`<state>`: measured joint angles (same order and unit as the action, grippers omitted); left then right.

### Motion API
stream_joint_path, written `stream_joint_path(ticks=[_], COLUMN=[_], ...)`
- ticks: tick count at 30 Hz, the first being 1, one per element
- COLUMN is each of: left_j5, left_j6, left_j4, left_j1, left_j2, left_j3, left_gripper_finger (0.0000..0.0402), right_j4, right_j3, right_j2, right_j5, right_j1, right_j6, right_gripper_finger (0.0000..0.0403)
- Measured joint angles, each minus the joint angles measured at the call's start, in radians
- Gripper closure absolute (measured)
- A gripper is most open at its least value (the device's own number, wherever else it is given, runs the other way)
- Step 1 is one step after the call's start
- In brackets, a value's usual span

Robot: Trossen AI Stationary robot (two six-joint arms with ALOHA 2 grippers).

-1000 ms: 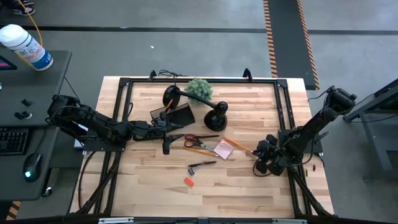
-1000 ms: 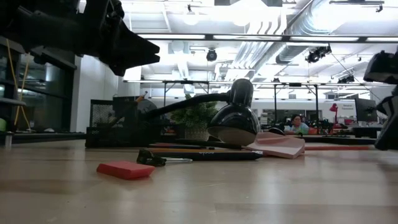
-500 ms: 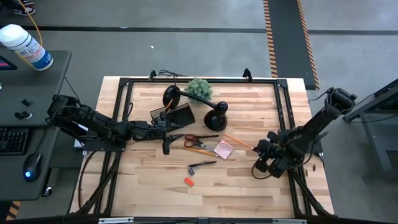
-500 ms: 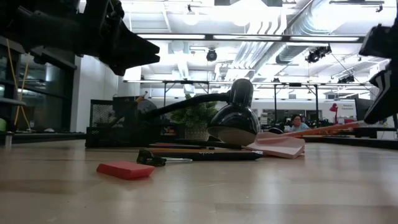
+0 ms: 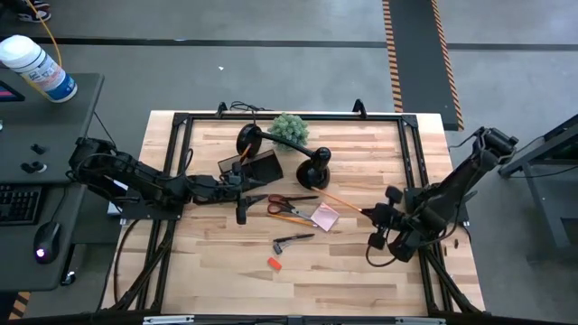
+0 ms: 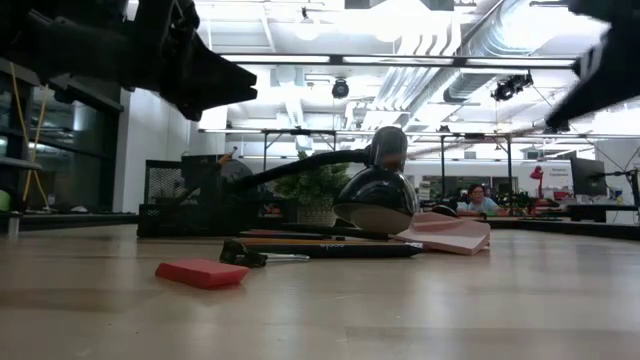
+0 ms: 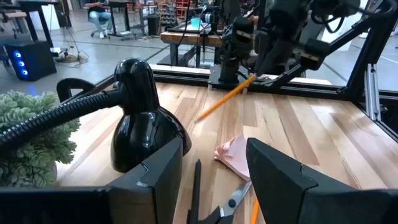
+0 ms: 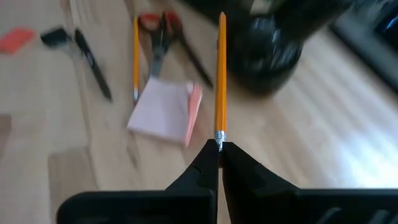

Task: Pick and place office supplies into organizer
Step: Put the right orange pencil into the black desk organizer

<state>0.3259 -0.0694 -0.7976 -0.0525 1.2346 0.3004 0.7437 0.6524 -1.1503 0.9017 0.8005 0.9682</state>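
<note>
Right now I'm working over the pale wooden surface [image 5: 352, 271], its planks smooth and bare-grained inside a black metal frame. The organizer [image 5: 262, 166], a dark translucent box, is sitting toward the far side, just beside the glossy black lamp [image 5: 314, 169], with the fuzzy green plant [image 5: 290, 128] behind them.

I'm keeping the left gripper [image 5: 242, 200] waiting near the organizer with its fingers [image 7: 280, 180] spread apart and holding nothing, so it stays clear of my other arm's path, I reckon.

The right gripper [image 5: 366, 213] is doing the job: its fingers are clenched on the metal-ferrule end of the orange pencil [image 8: 220, 74], carrying it off the wood with the slim shaft sticking straight out toward the lamp. Gripping by the end like that should let me drop it tip-first into a compartment.

Still lying loose are the orange-handled scissors [image 5: 285, 204], the soft pink sticky-note pad [image 5: 324, 217], a thin black tool [image 5: 293, 242] and a tiny red eraser [image 5: 274, 263].
</note>
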Motion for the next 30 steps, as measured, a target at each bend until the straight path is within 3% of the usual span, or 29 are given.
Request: stream_joint_path(ticks=[7,13,19,24,30], left_j5=[0.000,-0.003,-0.012,-0.029,-0.031], left_j6=[0.056,0.094,0.116,0.119,0.125], left_j4=[-0.087,-0.157,-0.212,-0.272,-0.277], left_j1=[0.000,0.000,0.000,0.000,0.000], left_j2=[0.000,0.000,0.000,0.000,0.000], left_j3=[0.000,0.000,0.000,0.000,0.000], left_gripper_finger=[0.0234,0.0234,0.0234,0.0234,0.0234], right_j4=[-0.039,-0.212,-0.488,-0.726,-0.900], right_j3=[0.061,0.082,0.082,0.082,0.082], right_j2=[0.000,0.000,0.000,0.000,0.000], right_j5=[0.158,0.174,0.172,0.141,-0.036], right_j1=[-0.021,-0.073,-0.133,-0.187,-0.264], right_j6=[-0.176,-0.432,-0.795,-1.097,-1.276], right_gripper_finger=[0.0402,0.0402,0.0402,0.0401,0.0401])
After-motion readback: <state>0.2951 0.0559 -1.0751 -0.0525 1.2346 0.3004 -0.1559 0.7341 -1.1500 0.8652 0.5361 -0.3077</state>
